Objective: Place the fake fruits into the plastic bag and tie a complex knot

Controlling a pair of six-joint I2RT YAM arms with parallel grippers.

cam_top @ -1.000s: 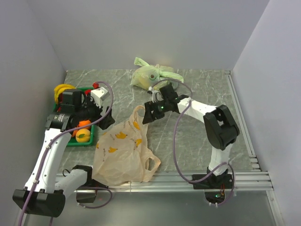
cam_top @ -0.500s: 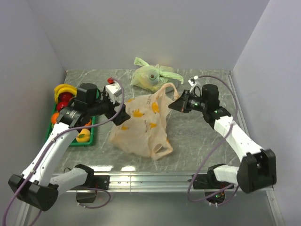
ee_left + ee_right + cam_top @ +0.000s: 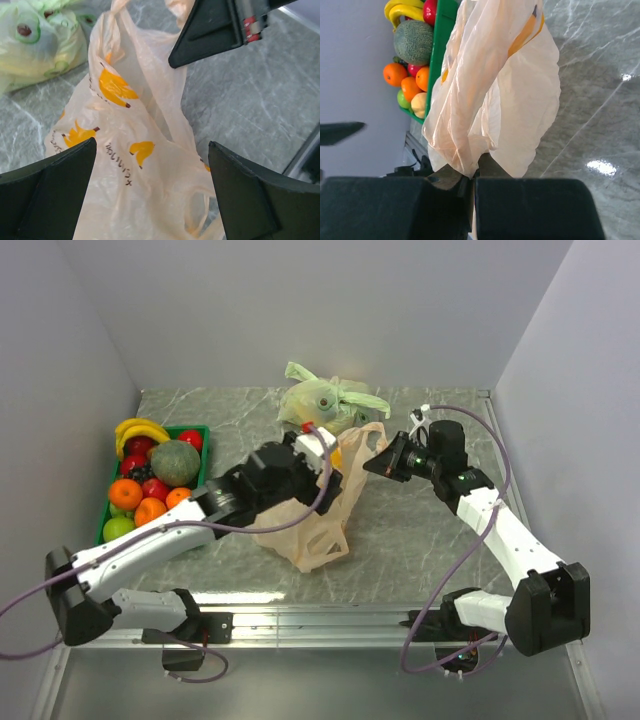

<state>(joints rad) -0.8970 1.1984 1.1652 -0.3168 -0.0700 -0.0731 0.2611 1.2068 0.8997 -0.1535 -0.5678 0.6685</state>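
Observation:
The peach-orange plastic bag (image 3: 300, 525) with banana prints hangs slack in mid-table, one top edge pinched up by my right gripper (image 3: 374, 465), which is shut on it (image 3: 472, 172). My left gripper (image 3: 152, 145) hovers open just above the bag (image 3: 145, 100), its jaws wide apart with only bag film below them; in the top view the left gripper (image 3: 335, 462) reaches in from the left. One loop handle (image 3: 325, 540) lies loose at the near end. No knot is in view on this bag. The fake fruits (image 3: 140, 495) sit in a green tray (image 3: 196, 428) at far left.
A dark green melon (image 3: 176, 462) shares the tray with the fruits (image 3: 407, 80). A knotted pale green bag (image 3: 320, 400) lies at the back, just behind both grippers. The table's near edge is a metal rail (image 3: 340, 618).
My right gripper shut on the bag's top edge and pulled it up and back to the right. The left arm swung from the tray to above the bag, uncovering the fruits.

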